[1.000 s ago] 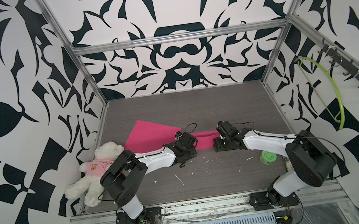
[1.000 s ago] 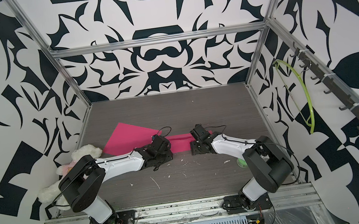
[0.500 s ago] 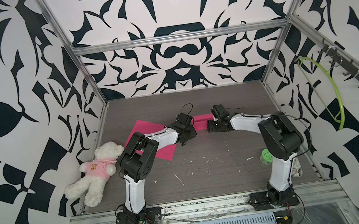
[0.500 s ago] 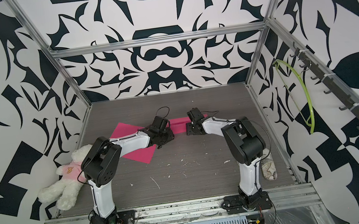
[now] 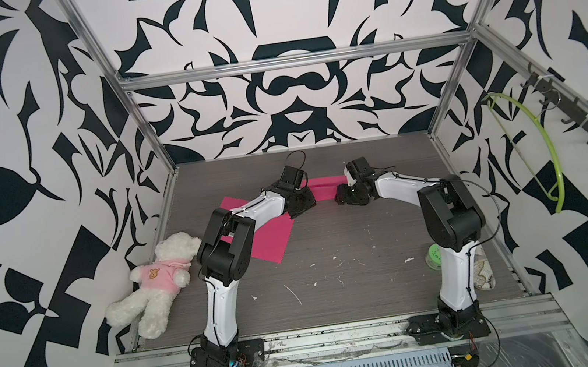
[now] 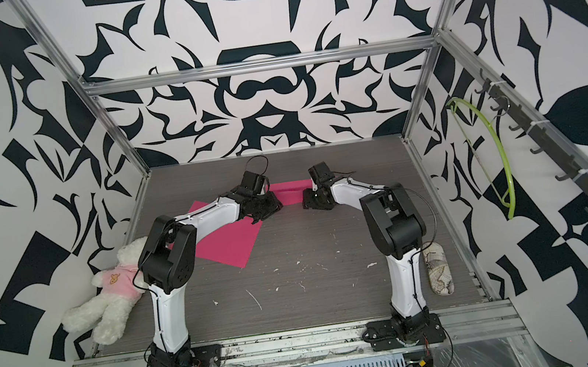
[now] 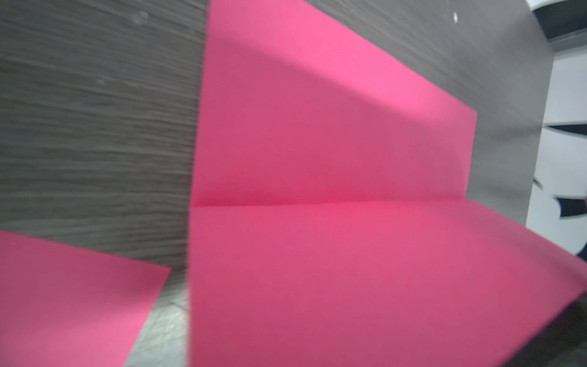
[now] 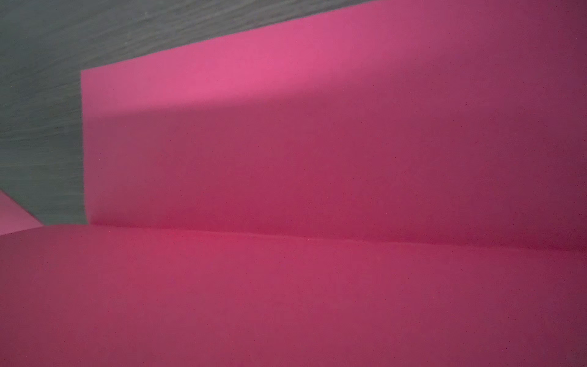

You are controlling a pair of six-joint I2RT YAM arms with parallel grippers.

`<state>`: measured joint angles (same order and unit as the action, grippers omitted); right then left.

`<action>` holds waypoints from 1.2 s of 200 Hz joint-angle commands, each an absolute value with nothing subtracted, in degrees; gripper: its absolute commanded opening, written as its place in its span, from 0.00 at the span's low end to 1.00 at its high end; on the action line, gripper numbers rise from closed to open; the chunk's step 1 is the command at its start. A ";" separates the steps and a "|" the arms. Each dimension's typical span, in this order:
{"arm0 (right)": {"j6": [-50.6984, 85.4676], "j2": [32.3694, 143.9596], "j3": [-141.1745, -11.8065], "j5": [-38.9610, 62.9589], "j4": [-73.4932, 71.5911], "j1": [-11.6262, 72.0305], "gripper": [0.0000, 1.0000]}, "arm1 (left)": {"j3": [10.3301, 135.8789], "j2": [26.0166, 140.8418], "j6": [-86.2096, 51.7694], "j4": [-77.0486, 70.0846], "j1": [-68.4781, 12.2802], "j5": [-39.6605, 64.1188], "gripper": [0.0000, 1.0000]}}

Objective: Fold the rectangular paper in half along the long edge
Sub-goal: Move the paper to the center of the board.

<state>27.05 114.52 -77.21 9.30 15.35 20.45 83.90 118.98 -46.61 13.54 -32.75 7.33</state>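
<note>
The pink rectangular paper (image 5: 324, 188) lies at the far middle of the table, part folded. A crease runs along it, and its near half rises towards both wrist cameras (image 7: 317, 270) (image 8: 286, 302). That raised half fills the lower part of both wrist views and hides the jaws. My left gripper (image 5: 305, 204) sits at the paper's left end and my right gripper (image 5: 344, 199) at its right end, both low on the table. In both top views the black gripper bodies cover the fingers.
A second pink sheet (image 5: 271, 239) lies flat under my left forearm. A white teddy bear in a pink shirt (image 5: 159, 283) lies at the left edge. A clear jar with a green lid and a patterned slipper (image 5: 484, 275) sit by my right arm's base. A green hanger (image 5: 493, 98) hangs on the right wall.
Both arms have reached from the table's middle towards the back wall. The paper between the grippers has moved back with them. The second pink sheet has come into fuller view.
</note>
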 commanded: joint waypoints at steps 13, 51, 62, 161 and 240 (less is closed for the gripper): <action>26.76 113.98 -83.04 11.10 16.67 19.65 0.59 | 86.83 119.45 -46.84 13.66 -31.95 10.52 0.55; 28.01 118.03 -87.87 11.77 16.52 17.82 0.56 | 91.97 121.63 -46.67 14.12 -30.94 10.55 0.62; 28.28 119.88 -89.86 11.80 16.76 17.38 0.56 | 93.57 122.59 -46.51 14.65 -30.52 10.66 0.64; 29.28 128.92 -98.55 7.65 26.27 16.25 0.55 | 97.43 127.39 -47.72 15.94 -29.79 12.29 0.77; 33.76 109.91 -75.03 5.55 16.27 20.89 0.54 | 85.31 118.31 -48.72 11.90 -31.78 9.49 0.78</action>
